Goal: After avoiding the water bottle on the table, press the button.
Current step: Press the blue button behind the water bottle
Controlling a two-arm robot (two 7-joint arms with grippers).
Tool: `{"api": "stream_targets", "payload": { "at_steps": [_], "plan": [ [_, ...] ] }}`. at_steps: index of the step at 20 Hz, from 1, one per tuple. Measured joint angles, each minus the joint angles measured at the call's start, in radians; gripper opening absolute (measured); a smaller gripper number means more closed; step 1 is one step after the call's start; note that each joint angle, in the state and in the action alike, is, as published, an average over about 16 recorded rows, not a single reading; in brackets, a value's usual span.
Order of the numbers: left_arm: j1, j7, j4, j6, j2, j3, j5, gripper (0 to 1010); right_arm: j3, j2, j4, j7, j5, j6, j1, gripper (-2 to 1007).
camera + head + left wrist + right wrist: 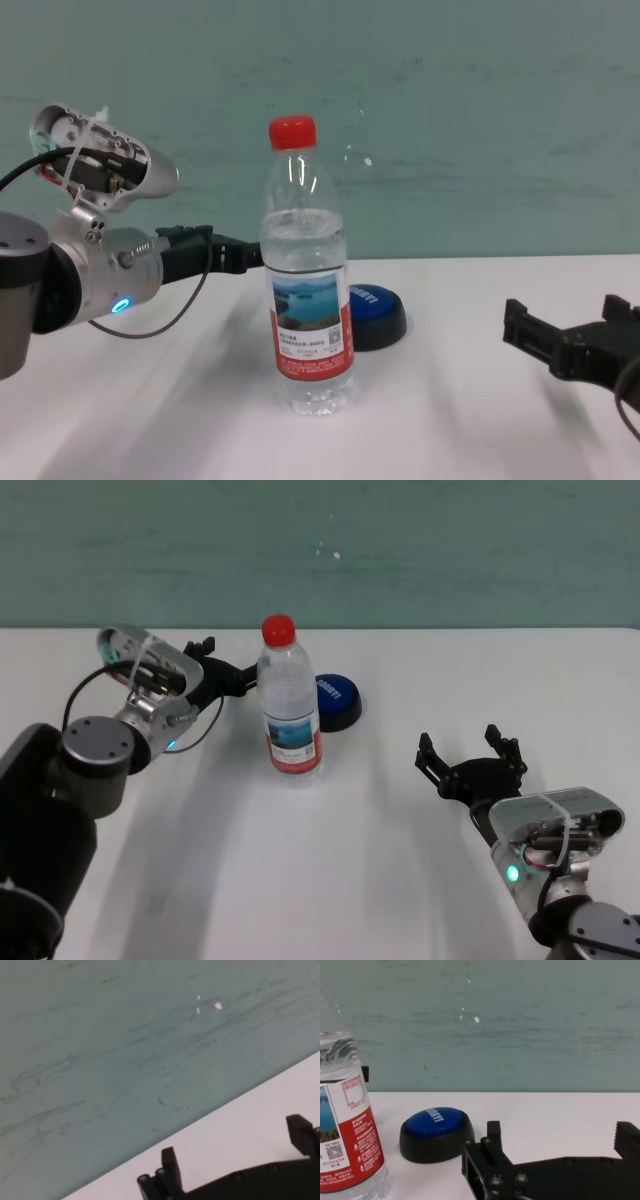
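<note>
The water bottle [290, 705] stands upright mid-table, clear with a red cap and a lake-picture label; the chest view [308, 270] and right wrist view [347, 1130] show it too. The blue-topped button [335, 702] on its black base sits just behind and to the right of it, also in the chest view [375, 315] and right wrist view [436, 1130]. My left gripper [232, 670] hovers open to the left of the bottle's upper part, at the far side of the table [400, 880]; its fingers [170, 1165] hold nothing. My right gripper [470, 752] stays open and empty, near the front right.
A teal wall [400, 540] rises behind the table's far edge. The left arm's cable [160, 325] loops beside its wrist. White tabletop stretches between the bottle and my right gripper [570, 320].
</note>
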State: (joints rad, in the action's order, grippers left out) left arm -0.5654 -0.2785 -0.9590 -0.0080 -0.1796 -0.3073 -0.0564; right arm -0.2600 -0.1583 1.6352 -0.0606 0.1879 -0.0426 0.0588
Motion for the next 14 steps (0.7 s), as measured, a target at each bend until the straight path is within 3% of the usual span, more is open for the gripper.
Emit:
{"api": "stream_targets", "payload": {
  "at_steps": [14],
  "plan": [
    [0.023, 0.006, -0.032, 0.009, -0.013, 0.019, 0.009, 1004, 0.0, 0.0, 0.0, 0.0, 0.0, 0.0, 0.0, 1003]
  ]
}}
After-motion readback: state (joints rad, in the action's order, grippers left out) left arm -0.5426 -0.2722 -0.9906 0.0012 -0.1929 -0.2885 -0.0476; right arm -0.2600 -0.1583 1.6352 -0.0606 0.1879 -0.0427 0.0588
